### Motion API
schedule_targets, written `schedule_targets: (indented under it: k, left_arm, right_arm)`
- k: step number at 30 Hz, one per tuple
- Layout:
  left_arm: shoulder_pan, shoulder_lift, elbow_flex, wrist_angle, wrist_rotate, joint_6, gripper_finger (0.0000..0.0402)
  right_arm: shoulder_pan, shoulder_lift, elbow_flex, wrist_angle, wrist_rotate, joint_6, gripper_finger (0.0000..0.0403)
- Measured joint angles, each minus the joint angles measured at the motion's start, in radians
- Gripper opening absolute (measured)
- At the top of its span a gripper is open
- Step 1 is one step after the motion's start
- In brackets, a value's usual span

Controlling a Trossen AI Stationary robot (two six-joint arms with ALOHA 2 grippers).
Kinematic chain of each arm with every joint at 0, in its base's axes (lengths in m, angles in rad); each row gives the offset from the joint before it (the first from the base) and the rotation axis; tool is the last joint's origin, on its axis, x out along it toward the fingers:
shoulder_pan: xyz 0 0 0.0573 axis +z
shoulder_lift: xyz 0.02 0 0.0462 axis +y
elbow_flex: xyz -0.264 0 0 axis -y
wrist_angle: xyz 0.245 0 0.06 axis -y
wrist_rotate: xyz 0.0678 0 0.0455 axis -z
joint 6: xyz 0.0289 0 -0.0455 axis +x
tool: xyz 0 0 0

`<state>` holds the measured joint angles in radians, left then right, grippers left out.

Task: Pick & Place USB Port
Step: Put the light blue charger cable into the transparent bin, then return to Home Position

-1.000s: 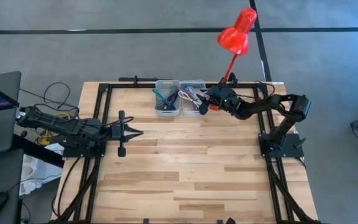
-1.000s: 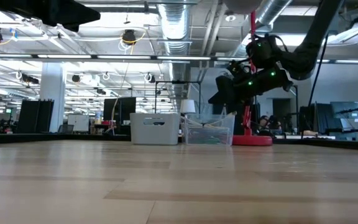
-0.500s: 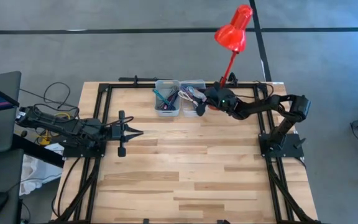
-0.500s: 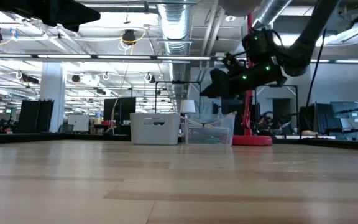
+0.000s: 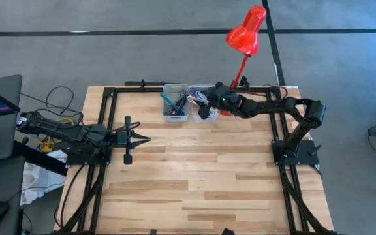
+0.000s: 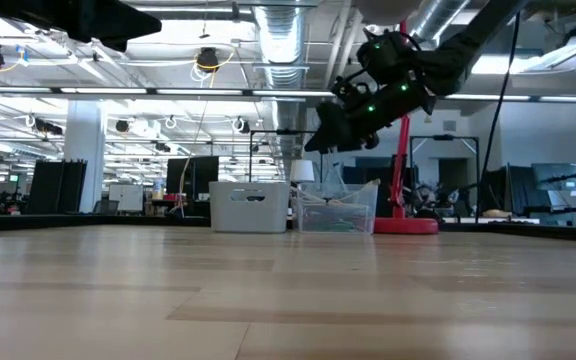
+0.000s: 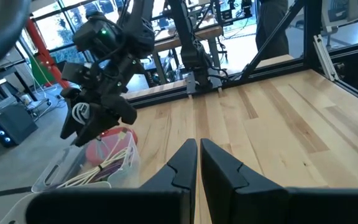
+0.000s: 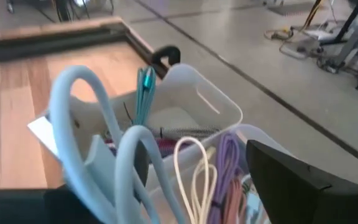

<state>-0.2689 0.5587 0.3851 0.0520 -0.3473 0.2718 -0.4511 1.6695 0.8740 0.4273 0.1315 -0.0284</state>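
My right gripper [image 5: 204, 111] hangs in the air over the clear bin of cables [image 5: 202, 98] at the table's far edge, open around a coiled white USB cable [image 8: 95, 134]. The left wrist view shows the same white loops [image 7: 79, 113] under that gripper [image 7: 95, 121]. The low view has the gripper [image 6: 326, 137] well above the clear bin [image 6: 336, 210]. A second, white bin [image 5: 175, 103] stands just left of the clear one. My left gripper [image 5: 147, 138] waits shut over the table's left side. My right gripper has the coiled white cable's loops [image 8: 129, 162] between its two open fingers [image 8: 303, 183], slanting down from the table's right. The coil is lifted clear above the clear bin. Its loops [image 7: 78, 115] hang at the fingertips.
A red desk lamp [image 5: 245, 36] stands right behind my right arm at the far edge. Coloured cables [image 8: 225, 174] fill the clear bin; bundled cables lie in the white bin. Black frame rails [image 5: 109, 130] border the table. Bare wood [image 5: 201, 170] spreads across the middle.
My right gripper has risen and moved toward the table's left, from beside the lamp base to over the clear bin, opening wider.
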Motion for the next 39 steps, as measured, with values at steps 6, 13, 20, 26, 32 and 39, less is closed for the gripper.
schedule_targets:
  k: [6,13,20,26,32,39]
  left_arm:
    - [0.000,0.000,0.000,-0.003,0.000,0.000,0.0021]
    - [0.000,0.000,0.000,-0.007,0.000,0.000,0.0021]
    - [0.000,0.000,0.000,-0.008,0.000,0.000,0.0021]
    - [0.000,0.000,0.000,-0.012,0.000,0.000,0.0021]
    - [0.000,0.000,0.000,-0.015,0.000,0.000,0.0021]
    - [0.000,0.000,0.000,-0.018,0.000,0.000,0.0021]
  right_arm:
    - [-0.002,0.000,0.032,-0.103,0.001,-0.014,0.0276]
    - [-0.002,-0.014,0.130,-0.347,-0.015,-0.042,0.0277]
    - [0.008,-0.023,0.290,-0.601,-0.002,-0.076,0.0277]
    - [0.019,-0.023,0.376,-0.662,0.000,-0.086,0.0277]
    - [0.020,-0.023,0.463,-0.808,0.000,-0.095,0.0277]
    - [0.038,-0.023,0.541,-0.927,0.000,-0.095,0.0277]
